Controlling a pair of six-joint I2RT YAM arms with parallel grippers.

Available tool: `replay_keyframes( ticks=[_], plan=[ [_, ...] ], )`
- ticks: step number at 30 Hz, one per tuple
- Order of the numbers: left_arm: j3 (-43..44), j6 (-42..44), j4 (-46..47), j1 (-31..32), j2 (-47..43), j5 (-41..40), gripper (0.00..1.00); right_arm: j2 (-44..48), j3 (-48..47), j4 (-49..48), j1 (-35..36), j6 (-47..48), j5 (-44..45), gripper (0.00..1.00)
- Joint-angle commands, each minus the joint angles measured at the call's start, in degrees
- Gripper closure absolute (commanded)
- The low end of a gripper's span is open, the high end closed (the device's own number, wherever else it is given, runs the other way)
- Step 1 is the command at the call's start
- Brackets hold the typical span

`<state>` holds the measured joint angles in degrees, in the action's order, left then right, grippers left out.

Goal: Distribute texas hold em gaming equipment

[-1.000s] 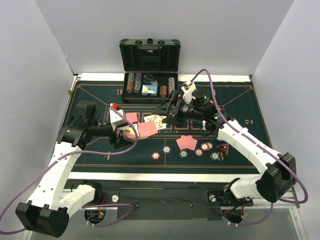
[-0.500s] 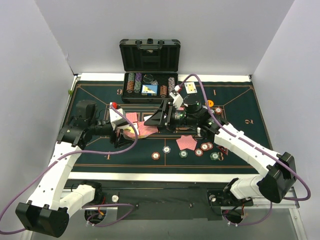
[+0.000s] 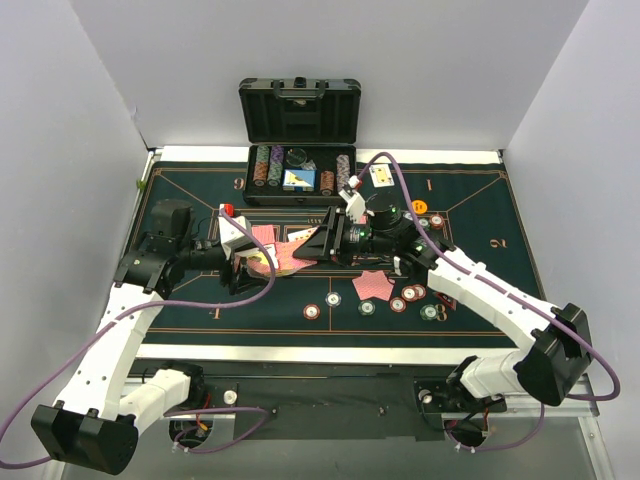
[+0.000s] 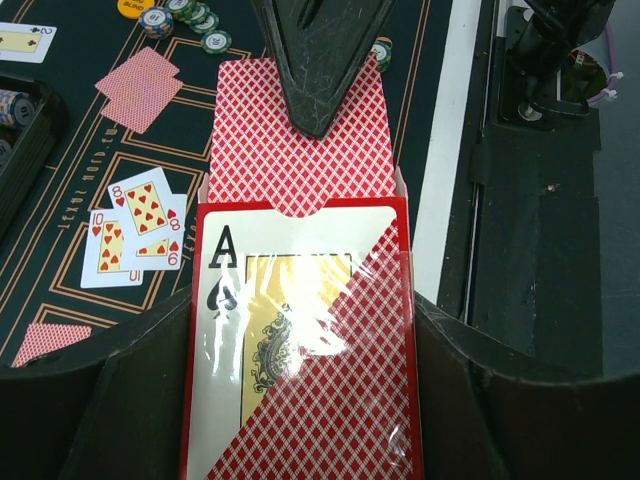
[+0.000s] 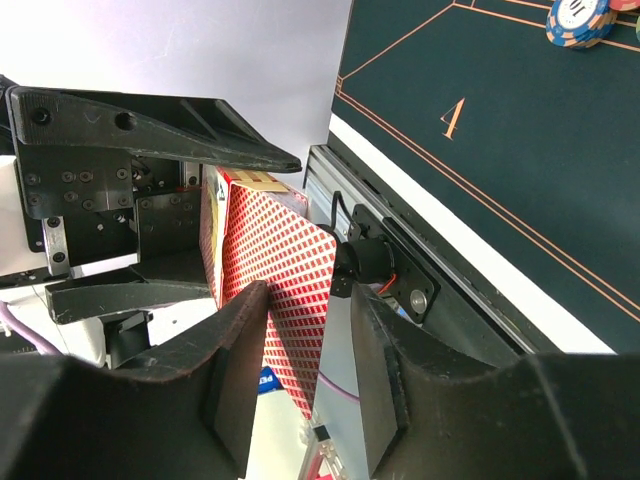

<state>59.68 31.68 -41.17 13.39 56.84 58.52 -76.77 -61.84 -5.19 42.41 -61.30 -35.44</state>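
Looking down from above, the left gripper has its jaws clamped on a card box above the tabletop. The right gripper meets a red-backed card sticking out of the box, and chips lie nearby. From the left wrist, the box sits squeezed between both jaws with its ace of spades showing, and one right finger lies over the card. From the right wrist, the jaws stand apart on either side of the card, and I cannot tell whether they touch it.
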Motion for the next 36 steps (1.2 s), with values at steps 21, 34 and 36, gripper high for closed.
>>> replay_keyframes(
  ticks=[21, 34, 36],
  plan=[
    [1.23, -1.18, 4.87, -0.12, -0.94, 2.74, 0.98, 5.4, -1.17, 4.4, -7.6, 2.06, -2.35, 0.76],
    [0.88, -0.83, 4.43, -0.12, -1.38, 2.56, 0.99, 7.25, -3.45, 5.02, -12.96, 1.79, -3.49, 1.0],
    [1.14, -0.75, 4.17, -0.2, -1.38, 2.65, 0.99, 7.08, -4.94, 7.64, -15.06, 2.76, -3.76, 1.0]
  ],
)
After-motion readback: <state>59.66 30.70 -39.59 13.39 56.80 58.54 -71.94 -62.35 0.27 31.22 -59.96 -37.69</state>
